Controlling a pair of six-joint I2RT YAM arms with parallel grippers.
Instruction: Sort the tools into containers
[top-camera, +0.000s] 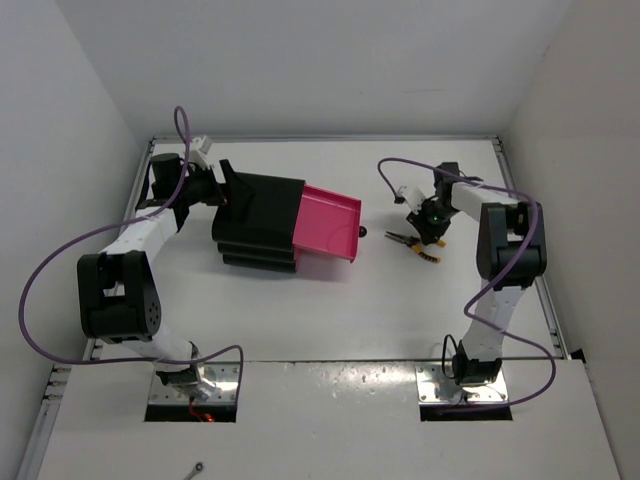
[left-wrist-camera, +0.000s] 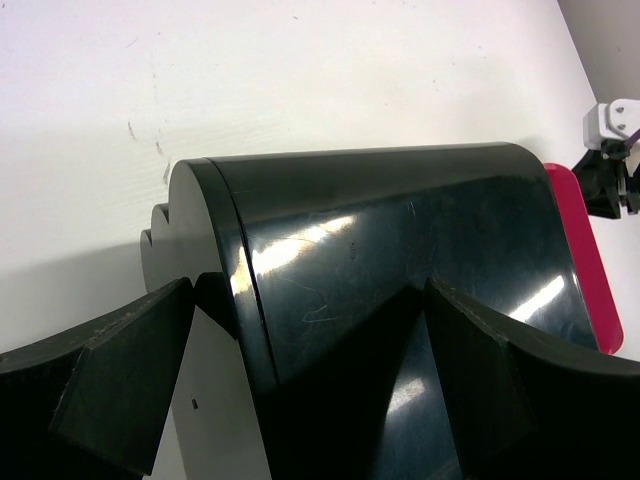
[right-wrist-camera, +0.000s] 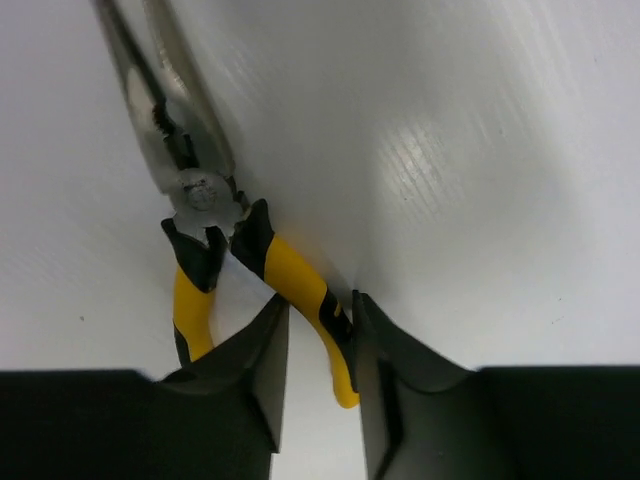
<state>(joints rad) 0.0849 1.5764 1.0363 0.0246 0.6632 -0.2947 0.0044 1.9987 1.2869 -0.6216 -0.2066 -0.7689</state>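
Glossy black cabinet, yellow-handled pliers

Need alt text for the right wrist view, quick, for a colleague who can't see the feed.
The right hand has its two black fingers closed around one yellow-and-black handle of the long-nosed metal pliers, which lie on the white table. The other handle sits outside the grip, to the left, and the slim grey nose points away toward the top of the picture.

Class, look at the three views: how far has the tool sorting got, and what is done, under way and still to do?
Done: the top pink drawer stands pulled out of the black cabinet, which the left gripper straddles. Under way: the right gripper is closed around one yellow handle of the pliers, which lie to the right of the cabinet. Left: getting the pliers into a drawer; no tool shows inside yet.
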